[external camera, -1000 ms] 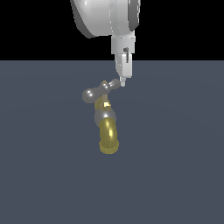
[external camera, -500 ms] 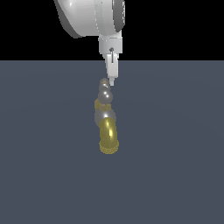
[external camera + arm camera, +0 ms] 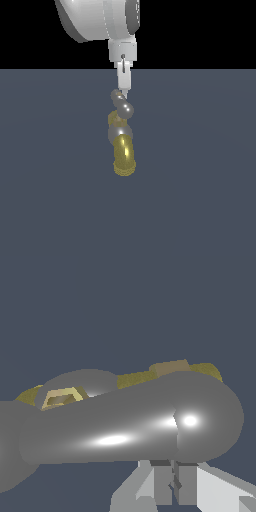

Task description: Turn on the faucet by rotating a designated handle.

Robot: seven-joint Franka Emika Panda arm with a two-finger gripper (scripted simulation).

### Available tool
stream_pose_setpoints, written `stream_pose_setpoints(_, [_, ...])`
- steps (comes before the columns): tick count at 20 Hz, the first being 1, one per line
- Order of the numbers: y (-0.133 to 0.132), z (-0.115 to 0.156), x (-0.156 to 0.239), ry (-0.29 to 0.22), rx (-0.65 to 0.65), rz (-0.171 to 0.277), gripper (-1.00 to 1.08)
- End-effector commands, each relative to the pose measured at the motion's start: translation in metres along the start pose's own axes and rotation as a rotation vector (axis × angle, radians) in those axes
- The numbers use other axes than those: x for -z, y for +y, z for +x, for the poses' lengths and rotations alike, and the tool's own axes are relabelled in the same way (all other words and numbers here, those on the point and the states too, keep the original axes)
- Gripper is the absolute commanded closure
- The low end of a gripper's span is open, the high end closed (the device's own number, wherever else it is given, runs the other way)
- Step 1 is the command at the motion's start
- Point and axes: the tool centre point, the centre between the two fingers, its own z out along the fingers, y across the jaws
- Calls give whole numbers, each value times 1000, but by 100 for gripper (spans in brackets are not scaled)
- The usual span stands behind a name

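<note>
The faucet (image 3: 123,156) stands in the middle of the exterior view, its gold curved spout pointing toward the camera below a silver collar. Its handle (image 3: 122,106), a silver crossbar with bulbous ends, is turned so that it shows almost end-on. My gripper (image 3: 123,93) hangs straight down from above, shut, with its tip against the far end of the handle. In the wrist view the handle (image 3: 125,428) fills the frame, one rounded end lying just past my gripper (image 3: 174,478). Gold parts of the faucet (image 3: 170,370) peek out behind it.
The faucet stands alone on a flat dark grey-blue surface (image 3: 200,190). The white arm comes down from the top of the exterior view.
The handle has swung from lying crosswise to pointing nearly toward the camera. My gripper moved toward the exterior view's left along with the handle's end.
</note>
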Motion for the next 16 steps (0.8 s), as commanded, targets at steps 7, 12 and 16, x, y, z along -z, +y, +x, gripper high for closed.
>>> stream_pose_setpoints(7, [-21,78,3,27,76,0,108])
stream_pose_setpoints(12, [-34,104,5,33,93,0,108])
stream_pose_setpoints(16, [-42,120,6,37,103,-1,108])
